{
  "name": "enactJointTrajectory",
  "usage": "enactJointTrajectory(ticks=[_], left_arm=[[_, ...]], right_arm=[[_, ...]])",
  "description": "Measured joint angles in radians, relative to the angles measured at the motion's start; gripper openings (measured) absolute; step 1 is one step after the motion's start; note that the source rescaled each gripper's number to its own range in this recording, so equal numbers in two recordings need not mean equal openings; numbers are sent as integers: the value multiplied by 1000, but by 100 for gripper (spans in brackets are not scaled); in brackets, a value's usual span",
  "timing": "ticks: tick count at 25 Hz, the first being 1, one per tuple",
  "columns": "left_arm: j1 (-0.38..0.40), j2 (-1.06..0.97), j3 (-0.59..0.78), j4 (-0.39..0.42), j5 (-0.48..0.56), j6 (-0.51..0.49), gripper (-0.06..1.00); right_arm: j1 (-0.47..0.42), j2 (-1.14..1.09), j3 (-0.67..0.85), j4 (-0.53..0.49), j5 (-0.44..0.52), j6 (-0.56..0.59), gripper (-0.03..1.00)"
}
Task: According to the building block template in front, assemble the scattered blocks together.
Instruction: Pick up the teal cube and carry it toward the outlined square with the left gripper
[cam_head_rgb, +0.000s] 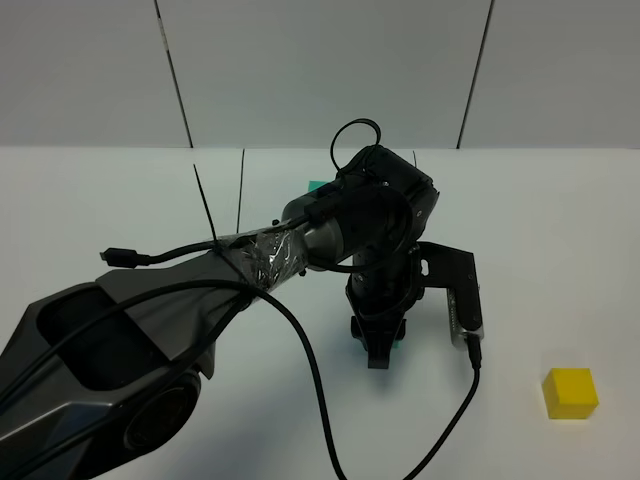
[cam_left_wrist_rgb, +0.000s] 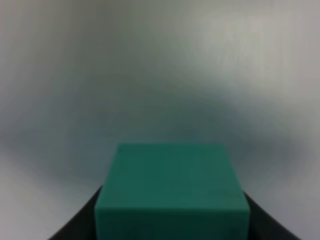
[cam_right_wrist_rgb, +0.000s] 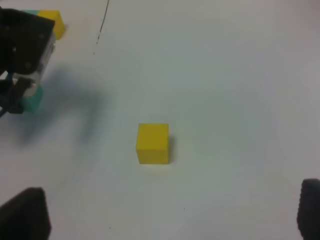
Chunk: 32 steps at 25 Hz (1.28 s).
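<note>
The template shows in the right wrist view as a yellow cube (cam_right_wrist_rgb: 54, 21) with a teal edge beside it. In the high view only its teal corner (cam_head_rgb: 318, 186) shows behind the left arm, with thin black lines (cam_head_rgb: 205, 205) to its left. My left gripper (cam_head_rgb: 381, 352) reaches to the table's middle, shut on the loose teal cube (cam_left_wrist_rgb: 172, 190), low over the table. That cube also shows in the high view (cam_head_rgb: 396, 346) and the right wrist view (cam_right_wrist_rgb: 32, 100). The loose yellow cube (cam_head_rgb: 570, 392) sits alone at front right. My right gripper (cam_right_wrist_rgb: 167, 222) hangs open above the yellow cube (cam_right_wrist_rgb: 153, 143).
The left arm's black wrist housing (cam_head_rgb: 385, 215) and its cable (cam_head_rgb: 320, 390) cross the middle of the white table (cam_head_rgb: 540, 230). A grey panelled wall (cam_head_rgb: 320, 70) stands behind. The right arm does not show in the high view.
</note>
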Motion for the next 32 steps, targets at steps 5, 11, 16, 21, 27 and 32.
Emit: enactJointTrajectory(ticks=[5, 11, 16, 21, 27, 32], left_arm=[[0, 26, -2, -13, 0, -18, 0], [0, 52, -5, -23, 0, -63, 0], [0, 54, -7, -24, 0, -67, 0], [0, 54, -7, -13, 0, -66, 0], [0, 54, -7, -13, 0, -49, 1], [0, 42, -7, -7, 0, -42, 48]], right_arm=[[0, 0, 0, 0, 0, 0, 100], [0, 0, 0, 0, 0, 0, 100], [0, 0, 0, 0, 0, 0, 100], [0, 0, 0, 0, 0, 0, 100], [0, 0, 0, 0, 0, 0, 100], [0, 0, 0, 0, 0, 0, 100]])
